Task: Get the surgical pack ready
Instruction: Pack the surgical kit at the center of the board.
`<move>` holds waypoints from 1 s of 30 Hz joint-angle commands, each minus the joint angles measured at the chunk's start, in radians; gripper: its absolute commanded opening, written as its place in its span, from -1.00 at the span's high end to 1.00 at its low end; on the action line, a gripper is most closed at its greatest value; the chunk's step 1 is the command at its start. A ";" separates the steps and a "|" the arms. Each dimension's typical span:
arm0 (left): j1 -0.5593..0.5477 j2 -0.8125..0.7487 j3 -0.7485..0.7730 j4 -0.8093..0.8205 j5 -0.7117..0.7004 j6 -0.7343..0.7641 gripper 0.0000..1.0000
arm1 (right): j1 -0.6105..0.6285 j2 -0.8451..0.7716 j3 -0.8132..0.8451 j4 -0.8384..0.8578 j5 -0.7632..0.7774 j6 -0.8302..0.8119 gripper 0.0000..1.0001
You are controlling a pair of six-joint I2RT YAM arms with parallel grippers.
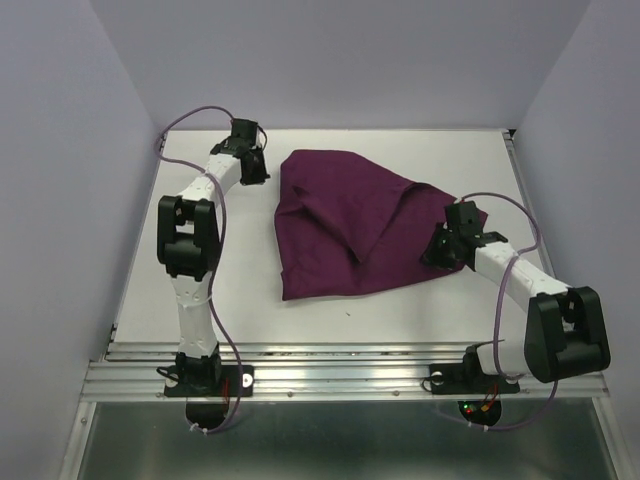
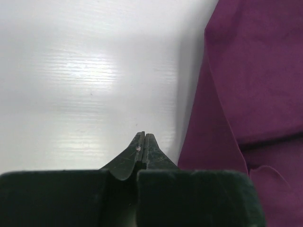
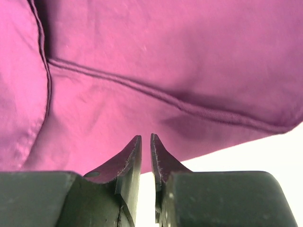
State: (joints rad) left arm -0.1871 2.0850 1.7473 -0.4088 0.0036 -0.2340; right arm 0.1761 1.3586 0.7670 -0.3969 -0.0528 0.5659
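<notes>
- Top: purple cloth (image 1: 350, 225) lies crumpled mid-worktop (image 1: 400, 310), between left end effector (image 1: 255, 165) and right end effector (image 1: 440, 255).
- Left wrist: left end effector (image 2: 144, 135) clenched, empty, beside the cloth edge.
- Right wrist: right end effector (image 3: 146, 137) almost clenched, thin gap, grasping nothing; cloth just ahead.

cloth (image 1: 340, 225) corner behind right arm (image 1: 500, 265) (top view)

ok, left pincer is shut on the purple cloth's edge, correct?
Not quite. The left pincer is shut, but on nothing. The left wrist view shows its tips pressed together over bare table, with the purple cloth lying beside it, not between them.
</notes>
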 commanded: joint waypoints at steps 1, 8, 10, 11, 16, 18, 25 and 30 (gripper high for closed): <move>-0.020 0.036 0.067 0.001 0.050 -0.036 1.00 | -0.003 -0.050 -0.057 -0.033 0.047 0.060 0.62; -0.022 0.027 -0.067 0.103 0.185 -0.070 1.00 | -0.003 0.039 -0.107 0.084 0.036 0.098 0.62; -0.022 0.000 -0.136 0.137 0.229 -0.077 1.00 | -0.003 0.106 -0.086 0.107 0.048 0.094 0.63; -0.022 -0.014 -0.166 0.157 0.268 -0.079 1.00 | -0.003 0.131 -0.072 0.112 0.069 0.089 0.62; -0.026 -0.109 -0.334 0.237 0.318 -0.085 1.00 | -0.036 0.278 0.055 0.125 0.152 0.008 0.63; -0.029 -0.144 -0.417 0.269 0.349 -0.093 1.00 | -0.056 0.361 0.145 0.127 0.165 -0.018 0.63; -0.129 -0.345 -0.679 0.380 0.380 -0.172 1.00 | -0.104 0.629 0.515 0.130 0.127 -0.132 0.63; -0.261 -0.463 -0.779 0.364 0.322 -0.221 1.00 | -0.104 0.766 0.787 0.058 0.061 -0.185 0.60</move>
State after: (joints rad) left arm -0.3656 1.7248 1.0164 -0.0811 0.3027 -0.3954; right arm 0.0750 2.0502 1.4220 -0.2817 0.0044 0.4534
